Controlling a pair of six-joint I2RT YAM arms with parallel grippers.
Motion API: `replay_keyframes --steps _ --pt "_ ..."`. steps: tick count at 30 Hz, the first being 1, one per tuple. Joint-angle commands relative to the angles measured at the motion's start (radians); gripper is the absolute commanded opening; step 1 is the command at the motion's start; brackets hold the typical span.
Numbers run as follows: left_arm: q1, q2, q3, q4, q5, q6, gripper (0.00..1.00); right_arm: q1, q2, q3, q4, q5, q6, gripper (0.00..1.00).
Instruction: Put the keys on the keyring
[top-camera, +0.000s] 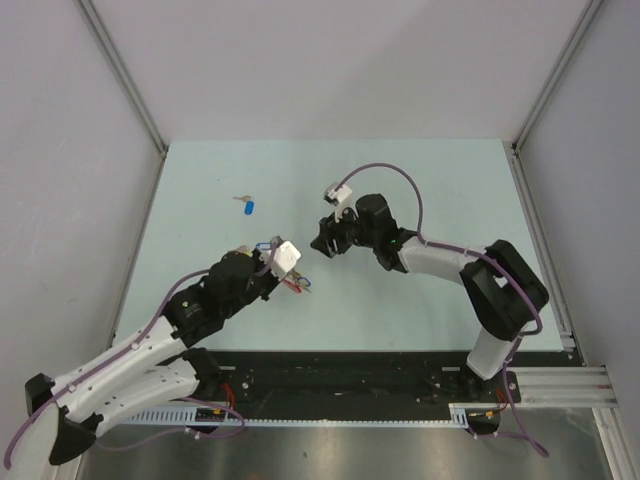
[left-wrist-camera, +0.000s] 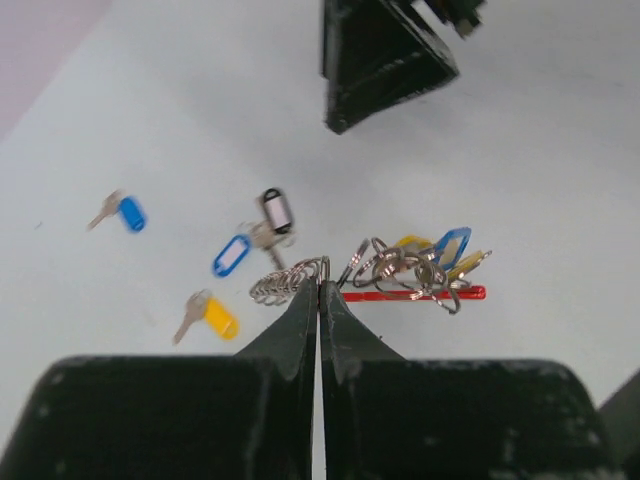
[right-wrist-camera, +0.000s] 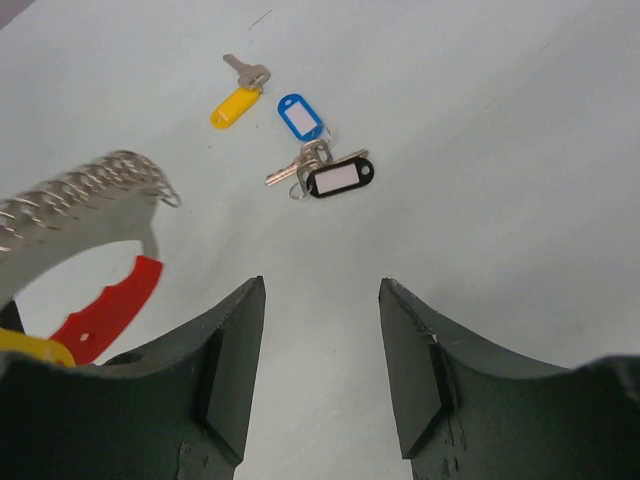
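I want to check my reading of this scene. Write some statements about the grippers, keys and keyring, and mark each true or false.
1. The left gripper is shut on the keyring. True.
2. The right gripper holds a yellow key. False: it is open and empty; the yellow key lies on the table.
3. A blue key lies apart from the others. True.
4. The keyring carries nothing. False: blue and yellow tagged keys hang on it.
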Motion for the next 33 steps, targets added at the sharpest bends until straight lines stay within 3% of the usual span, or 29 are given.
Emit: replay_keyframes --steps 1,7,18,33 --pt "0.029 -0.086 0.044 0.036 -0.300 -0.069 0.00 0.032 0.156 0.182 0.008 0.033 -0.002 0.54" --pt "0.091 -0.203 0.016 0.065 -0.445 -0.072 0.00 0.092 0.344 0.383 -0.070 0.071 -0.061 0.54" --pt "0.169 -0.276 0.002 0.091 -0.407 -0.077 0.00 0.135 0.618 0.762 -0.256 0.112 -0.095 0.47" --pt "0.172 -0.292 0.001 0.092 -0.371 -0.082 0.00 0.130 0.707 0.845 -0.325 0.054 -0.082 0.28"
